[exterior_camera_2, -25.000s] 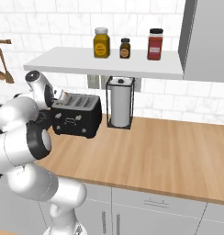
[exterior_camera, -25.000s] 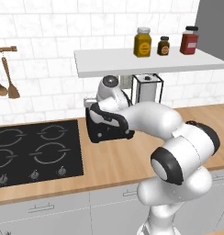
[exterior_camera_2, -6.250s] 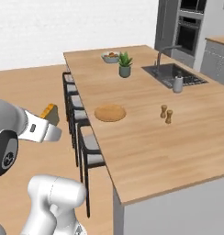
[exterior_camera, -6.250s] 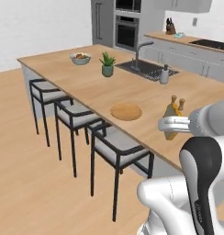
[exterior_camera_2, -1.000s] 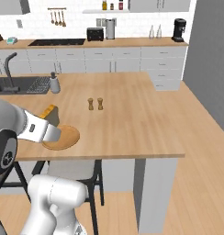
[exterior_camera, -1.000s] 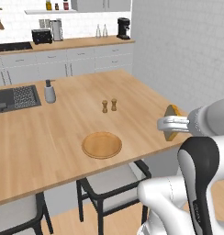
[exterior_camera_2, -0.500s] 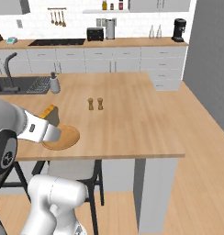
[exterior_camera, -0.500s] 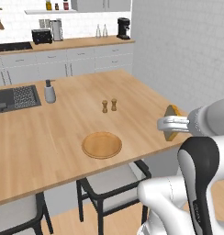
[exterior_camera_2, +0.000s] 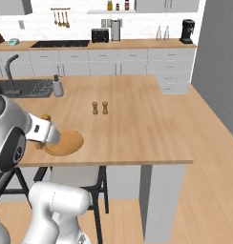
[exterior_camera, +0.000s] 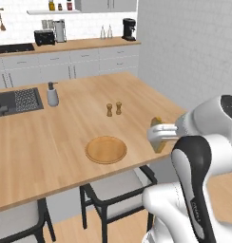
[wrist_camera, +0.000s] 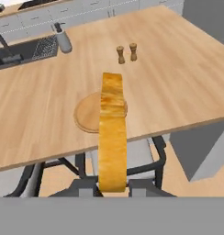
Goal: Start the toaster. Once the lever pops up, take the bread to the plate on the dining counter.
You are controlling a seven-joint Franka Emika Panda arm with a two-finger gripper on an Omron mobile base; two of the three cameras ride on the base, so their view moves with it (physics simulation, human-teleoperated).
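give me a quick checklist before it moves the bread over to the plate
1. Gripper shut on the bread: ok, the slice stands on edge between the fingers.
2. Plate bare: ok.
3. Plate within the dining counter edge: ok, it lies flat near the front edge.
4. Bread over the plate: not ok, in the left base view it hangs to the plate's right.
5. Two small shakers out of the way: ok, they stand behind the plate.
6. Firmness of the grip: cannot tell.

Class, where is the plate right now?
The plate lies on the dining counter near its stool-side edge, in front of the two small shakers, left-centre in the left base view.
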